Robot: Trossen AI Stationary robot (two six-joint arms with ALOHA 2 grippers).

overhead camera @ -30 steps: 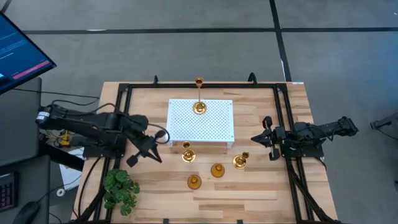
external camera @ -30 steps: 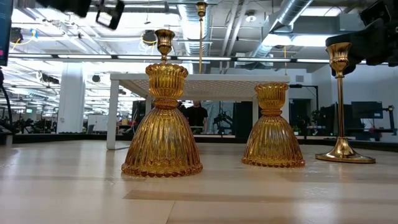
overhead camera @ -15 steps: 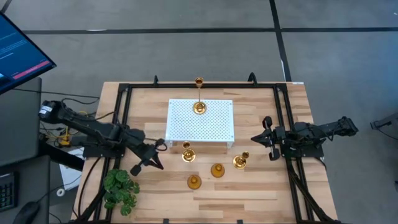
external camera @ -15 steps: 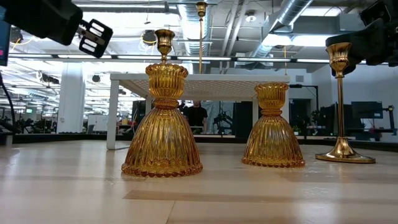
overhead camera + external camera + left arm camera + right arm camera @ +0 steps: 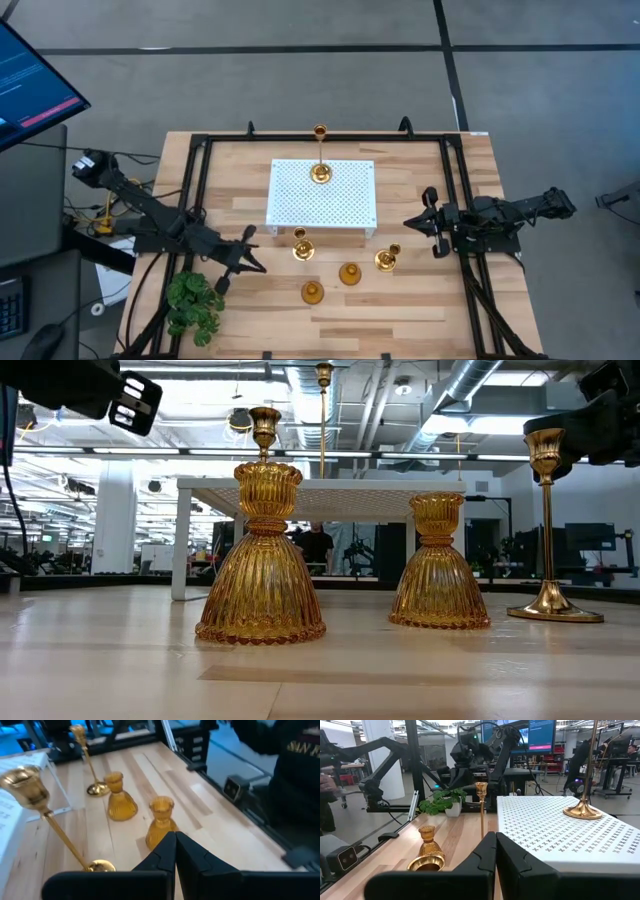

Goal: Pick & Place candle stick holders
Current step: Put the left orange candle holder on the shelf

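Observation:
Five gold candle stick holders show in the high view. The tall one (image 5: 320,172) stands on the white perforated board (image 5: 340,205). Two thin-stemmed ones (image 5: 302,249) (image 5: 387,259) and two bell-shaped ribbed ones (image 5: 349,273) (image 5: 312,292) stand on their round bases on the wood in front of the board. My left gripper (image 5: 250,262) is shut and empty, left of the group and above the table; it also shows in its wrist view (image 5: 175,845). My right gripper (image 5: 411,222) is shut and empty to the group's right, as its wrist view (image 5: 495,847) shows.
A green leafy plant (image 5: 195,303) stands at the near left corner, close to my left gripper. A black frame (image 5: 200,160) runs around the table top. Bare wood lies along the near edge and on either side of the board.
My left gripper has gone toward the table's near edge, nearer the plant, as its arm has stretched out. The holders and my right arm have kept still.

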